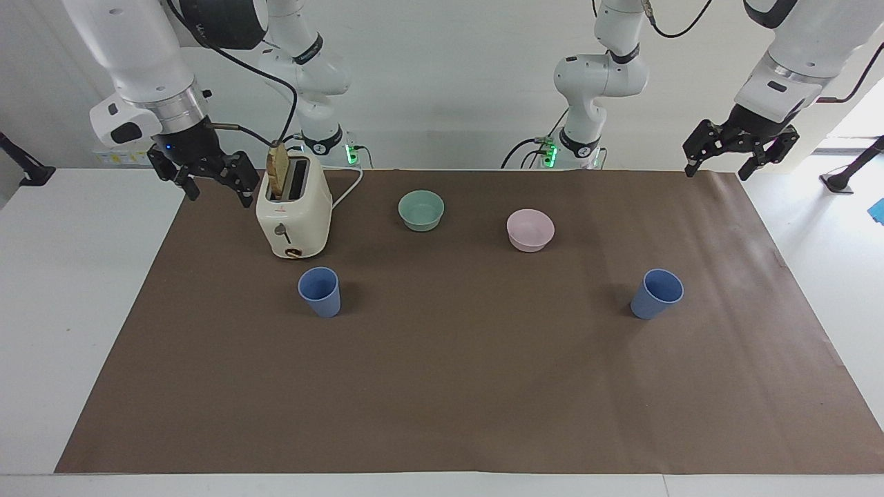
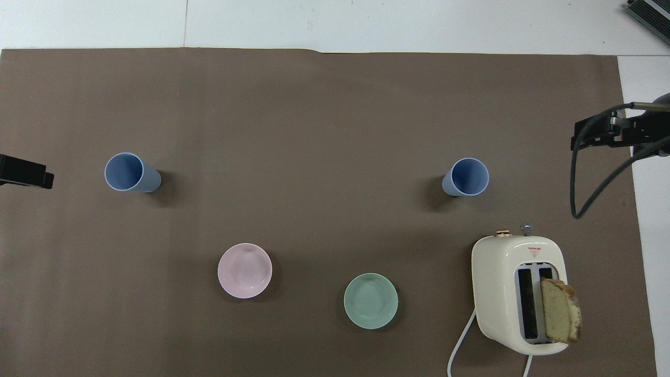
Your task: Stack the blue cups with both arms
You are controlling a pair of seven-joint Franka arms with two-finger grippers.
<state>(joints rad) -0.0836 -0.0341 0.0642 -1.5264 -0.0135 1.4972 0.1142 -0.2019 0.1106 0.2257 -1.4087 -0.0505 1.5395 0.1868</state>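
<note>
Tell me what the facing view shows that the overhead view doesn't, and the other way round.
Only the facing view shows much of the arms, with the open right claw raised beside the toaster and the open left claw raised over the mat's corner. Only the overhead view looks straight down into both toaster slots. Both show two blue cups standing apart, the teal bowl, the pink bowl and the bread slice.

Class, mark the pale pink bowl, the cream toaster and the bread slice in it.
Pale pink round bowl [image 2: 244, 270], overhead view, inner bottom.
Cream two-slot toaster [image 1: 295, 224], facing view, front face.
Bread slice [image 2: 560, 311], overhead view, cut face.
</note>
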